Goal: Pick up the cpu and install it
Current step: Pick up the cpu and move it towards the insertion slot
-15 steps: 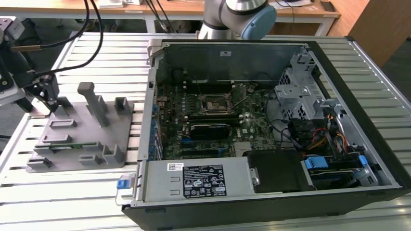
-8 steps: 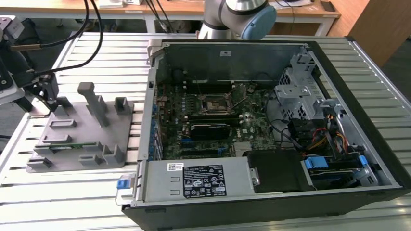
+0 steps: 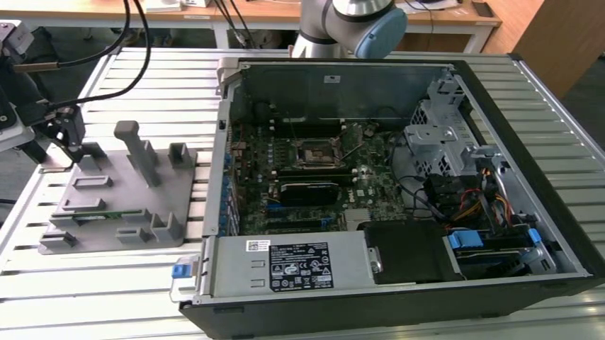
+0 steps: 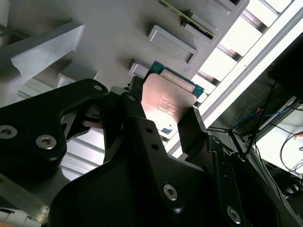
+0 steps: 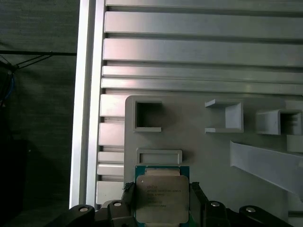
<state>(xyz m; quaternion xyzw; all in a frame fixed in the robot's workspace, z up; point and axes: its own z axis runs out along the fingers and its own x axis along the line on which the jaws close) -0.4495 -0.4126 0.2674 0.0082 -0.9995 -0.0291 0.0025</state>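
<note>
**Exterior view.** Slatted aluminium bench carrying a black desktop computer case with its side panel off. To the exterior view's left of the case, a grey plastic fixture plate with raised pockets and posts. Inside the case, a green motherboard with a silver metal square socket frame near its middle. Small white label on the case's far wall, and a large black-and-white label on the silver power supply box. Both printed, too small to read. Black two-fingered hand at the far left of this view, over the plate's far corner and well apart from the case.

**Second wrist view.** Hand clamped on the cpu, a small flat square chip with a thin green rim, one black finger against each of two opposite edges. Tan, faintly glossy face turned to this camera, with faint marks, unreadable. Beyond the chip, the grey plate with shallow rectangular pockets, then bright bench slats. Chip's far edge just beside a small pocket; touching or apart, impossible to tell.

**First wrist view.** The grip from the other side: shiny silver metal top of the cpu facing the camera, green rim around it. Several lines of engraved print, not legible. Hand gripping the chip by its two side edges, black fingers pressed against them. Grey plate behind, with a shallow rectangular pocket just beside the chip's edge and a square pocket farther on. Bench slats beyond the plate.
</note>
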